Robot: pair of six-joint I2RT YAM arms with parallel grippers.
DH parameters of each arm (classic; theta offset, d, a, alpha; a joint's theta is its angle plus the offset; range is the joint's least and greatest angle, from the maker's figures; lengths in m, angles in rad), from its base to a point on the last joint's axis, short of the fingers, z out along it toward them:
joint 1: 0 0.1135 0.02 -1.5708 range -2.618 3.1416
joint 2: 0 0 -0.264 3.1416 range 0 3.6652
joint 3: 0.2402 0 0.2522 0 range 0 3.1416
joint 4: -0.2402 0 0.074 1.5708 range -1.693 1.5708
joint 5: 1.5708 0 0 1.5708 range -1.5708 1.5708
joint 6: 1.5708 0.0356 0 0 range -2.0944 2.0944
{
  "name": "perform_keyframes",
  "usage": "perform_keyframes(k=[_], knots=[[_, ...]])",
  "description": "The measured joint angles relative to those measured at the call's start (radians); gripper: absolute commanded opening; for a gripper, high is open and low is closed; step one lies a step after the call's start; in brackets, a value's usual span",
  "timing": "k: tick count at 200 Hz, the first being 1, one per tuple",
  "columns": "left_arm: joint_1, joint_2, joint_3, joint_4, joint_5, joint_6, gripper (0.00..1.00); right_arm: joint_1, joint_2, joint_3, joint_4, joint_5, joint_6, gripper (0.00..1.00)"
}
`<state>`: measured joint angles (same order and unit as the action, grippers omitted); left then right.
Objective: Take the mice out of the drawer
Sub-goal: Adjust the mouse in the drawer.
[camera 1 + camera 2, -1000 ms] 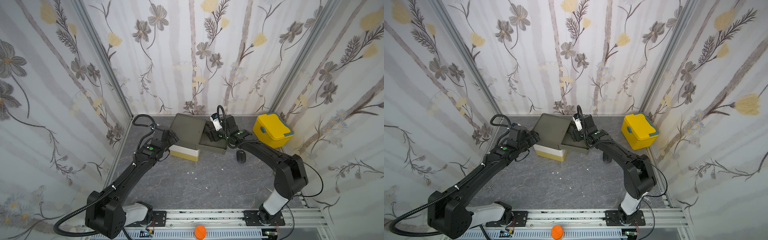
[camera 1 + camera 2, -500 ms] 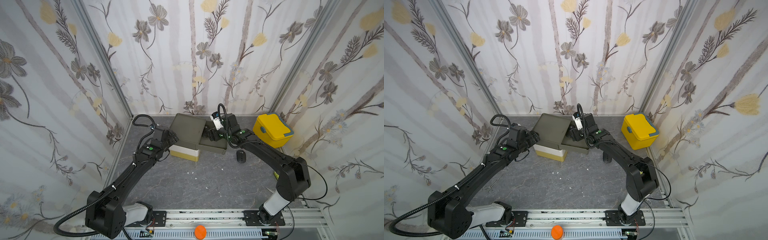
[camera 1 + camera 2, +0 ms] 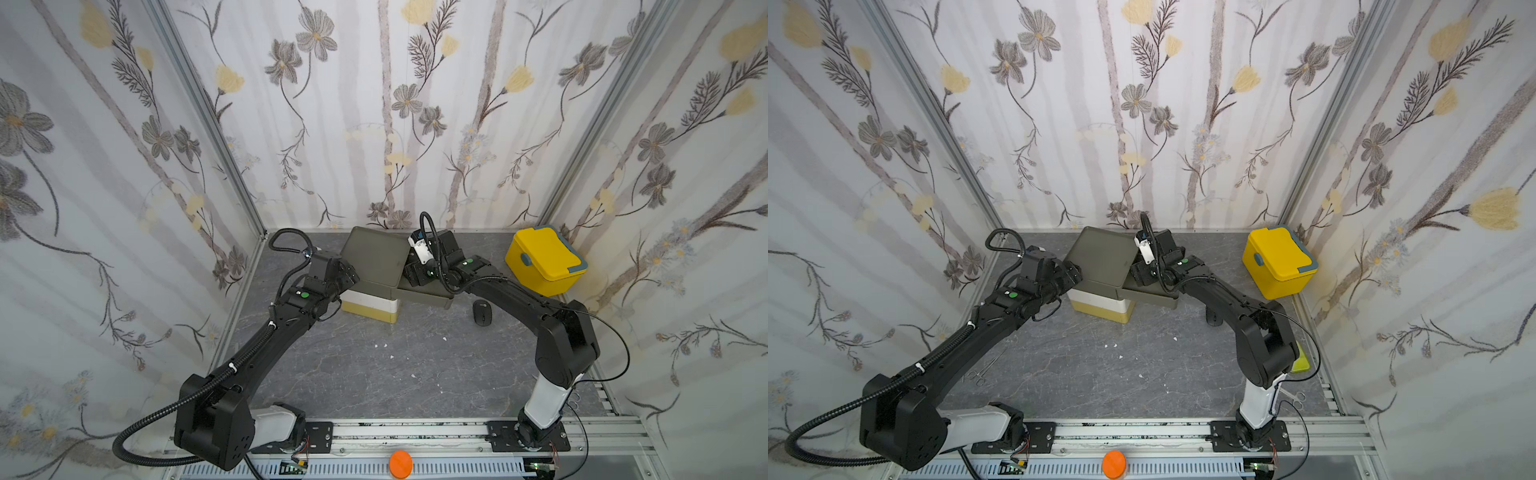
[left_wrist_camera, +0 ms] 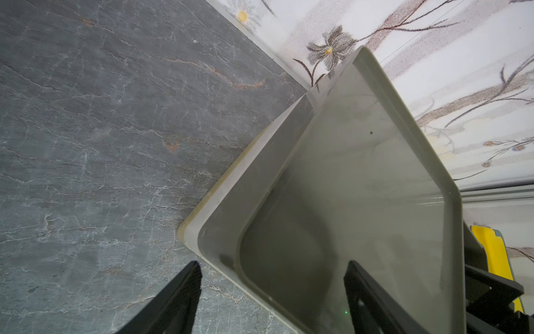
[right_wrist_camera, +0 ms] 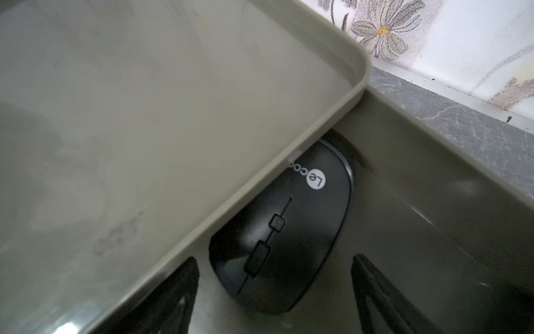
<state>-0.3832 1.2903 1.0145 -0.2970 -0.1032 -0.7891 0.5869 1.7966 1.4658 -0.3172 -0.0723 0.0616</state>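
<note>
Grey stone-patterned worktop (image 3: 374, 374), walled by floral panels on three sides. Both black arms reach from the front rail toward the back.

Drawer box (image 3: 376, 259): stands at back centre, turned at an angle. Olive-grey top tier, white middle tier, mustard bottom tier. The top drawer (image 3: 428, 296) is pulled out toward the right arm's side; the two lower tiers look pushed in.

Yellow lidded box (image 3: 544, 259) with grey-blue clasps: back right corner, well apart from the drawer box, lid on.

Left end effector (image 4: 273, 266): at the near left corner of the drawer box. Fingers stand apart, one over the worktop beside the box wall, the other over the box top. Nothing is held. Whether either finger touches the box I cannot tell.

Right end effector (image 5: 274, 258): down inside the pulled-out drawer, spread wide, fingers on either side of the black mouse (image 5: 289, 231) at its wheel end. A gap shows on each side, so no grip.

That mouse lies flat on the drawer floor, its logo end tucked under the overhanging edge of the box top.

Second black mouse (image 3: 482, 311): on the worktop, near the front corner of the open drawer and apart from it, beside the right forearm.

Small white specks (image 3: 390, 356) lie scattered mid-worktop.
</note>
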Motion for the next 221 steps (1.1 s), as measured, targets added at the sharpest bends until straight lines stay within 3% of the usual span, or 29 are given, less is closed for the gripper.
perform_keyframes(k=[85,158,221], knots=[[0.001,-0.003,0.000,-0.003,-0.009,-0.003,0.80,-0.037,-0.075,-0.014,-0.035,0.141,0.054,0.81],[0.001,-0.016,0.000,-0.003,-0.007,-0.001,0.80,-0.010,-0.031,0.044,-0.080,-0.003,0.095,0.82],[0.001,0.007,0.000,0.000,0.003,-0.001,0.79,-0.009,0.047,0.080,-0.107,-0.025,0.105,0.84]])
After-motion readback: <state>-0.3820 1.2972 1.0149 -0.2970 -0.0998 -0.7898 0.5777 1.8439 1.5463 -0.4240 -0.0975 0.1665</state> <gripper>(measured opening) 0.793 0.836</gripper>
